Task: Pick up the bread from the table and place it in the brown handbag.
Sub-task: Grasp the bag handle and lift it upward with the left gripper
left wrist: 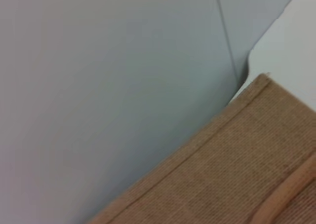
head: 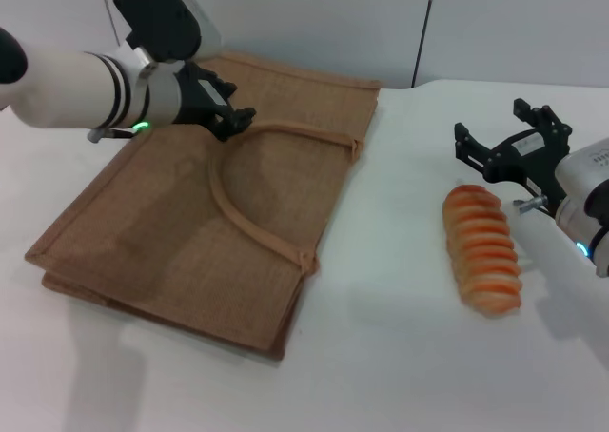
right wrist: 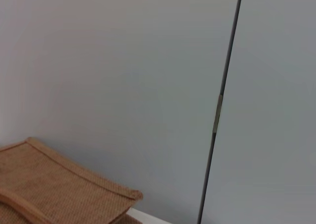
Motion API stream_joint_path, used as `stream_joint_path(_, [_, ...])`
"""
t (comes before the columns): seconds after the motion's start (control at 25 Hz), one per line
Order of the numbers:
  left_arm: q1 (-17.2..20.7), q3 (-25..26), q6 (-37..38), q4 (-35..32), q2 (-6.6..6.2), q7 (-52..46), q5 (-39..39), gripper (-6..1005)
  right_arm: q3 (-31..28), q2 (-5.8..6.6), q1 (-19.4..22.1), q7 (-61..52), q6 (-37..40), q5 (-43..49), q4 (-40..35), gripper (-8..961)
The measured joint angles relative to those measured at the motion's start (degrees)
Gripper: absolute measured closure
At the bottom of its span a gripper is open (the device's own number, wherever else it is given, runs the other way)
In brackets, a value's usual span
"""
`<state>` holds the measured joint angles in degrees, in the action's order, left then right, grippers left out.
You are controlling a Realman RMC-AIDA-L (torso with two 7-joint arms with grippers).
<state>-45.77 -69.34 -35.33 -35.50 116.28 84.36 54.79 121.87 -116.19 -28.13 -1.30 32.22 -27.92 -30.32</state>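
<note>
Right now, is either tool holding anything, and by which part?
Nothing is held. The right tool is open above the bread, which lies on the table. The left tool hovers over the brown handbag; it is part open and empty.

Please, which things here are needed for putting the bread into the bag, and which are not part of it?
Needed: bread, brown handbag, table, right claw open above the bread, left claw over the handbag's top.
Not part: wall behind.

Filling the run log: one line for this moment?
bread: on table, ungrasped | right gripper: open, beside bread | left gripper: over brown handbag | handbag: flat
</note>
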Motion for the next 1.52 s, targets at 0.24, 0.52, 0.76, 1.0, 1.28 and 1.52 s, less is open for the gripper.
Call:
stream_joint_path(0.24, [-0.15, 0.0, 0.06, 1.4, 0.0, 2.72, 3.01, 542, -0.05, 0.02, 0.0, 0.02, 0.03, -0.14, -0.09, 65])
stream_joint_path(0.52, [-0.25, -0.03, 0.56, 3.78, 0.0, 6.49, 6.31, 536, -0.05, 0.02, -0.34, 0.03, 0.04, -0.17, -0.1, 66])
stream_joint_path(0.76, [0.32, 0.36, 2.51, 5.1, 0.0, 7.1, 6.69, 531, -0.06, 0.0, -0.44, -0.18, 0.04, -0.24, -0.09, 67])
stream_joint_path(1.0, [0.64, 0.29, 3.73, 7.06, 0.01, 7.36, 8.13, 516, -0.05, 0.0, -0.44, -0.28, 0.07, -0.23, -0.09, 68])
stream_joint_path(1.28, [0.93, -0.03, 3.71, 7.47, 0.11, 8.59, 10.6, 509, -0.05, 0.0, -0.47, -0.31, 0.11, -0.2, -0.09, 69])
stream_joint_path(1.52, [0.78, -0.01, 3.7, 8.9, 0.13, 10.45, 13.06, 511, -0.1, 0.0, -0.5, -0.33, 0.13, -0.2, -0.09, 71])
